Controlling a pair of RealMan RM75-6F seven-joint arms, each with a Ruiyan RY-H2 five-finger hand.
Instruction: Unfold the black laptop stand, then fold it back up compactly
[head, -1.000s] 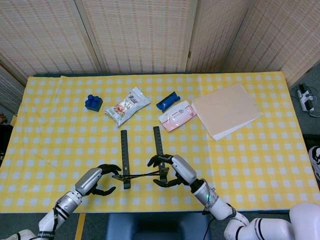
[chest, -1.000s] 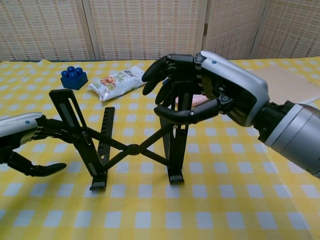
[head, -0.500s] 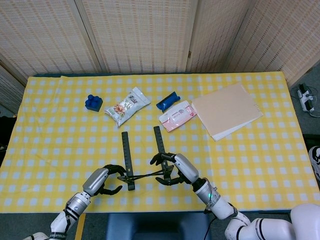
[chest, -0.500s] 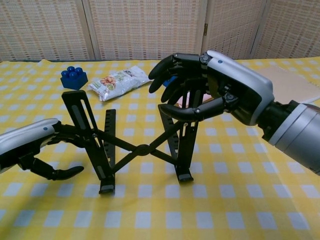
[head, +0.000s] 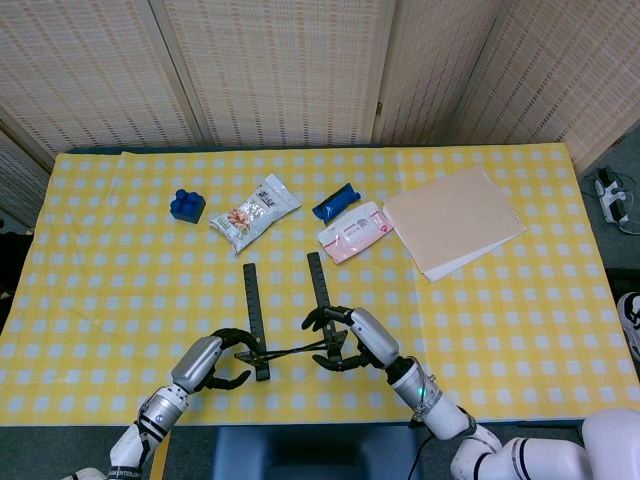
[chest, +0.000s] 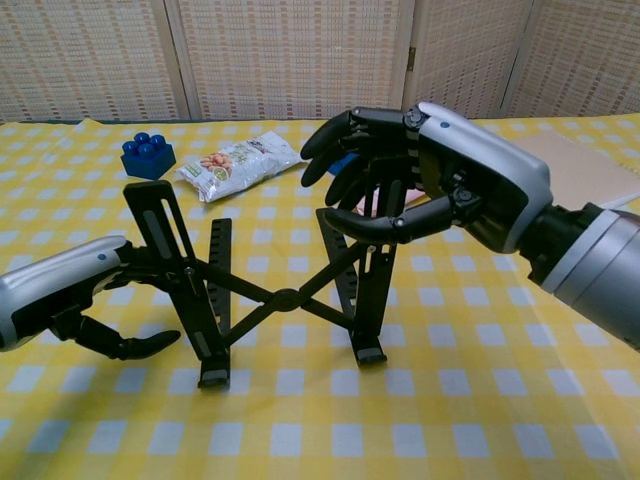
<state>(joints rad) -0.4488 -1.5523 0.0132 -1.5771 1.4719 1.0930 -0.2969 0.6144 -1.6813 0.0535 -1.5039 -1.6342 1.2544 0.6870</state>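
The black laptop stand (head: 285, 318) (chest: 285, 297) stands unfolded on the yellow checked tablecloth, its two long rails apart and joined by crossed struts. My left hand (head: 208, 361) (chest: 75, 300) is at the raised near end of the left rail, thumb still open. My right hand (head: 352, 335) (chest: 440, 185) grips the top of the right rail, thumb under and fingers wrapped over it. In the chest view both rails tilt up toward me, with their hooked feet on the cloth.
Behind the stand lie a blue toy block (head: 187, 205), a snack bag (head: 254, 212), a blue packet (head: 335, 201), a pink-and-white pouch (head: 353, 231) and a tan folder (head: 453, 220). The table's front edge (head: 330, 418) runs just below my hands.
The stand has shifted right, the gap between the rails staying about the same. My left hand moved right with it; the right hand barely moved.
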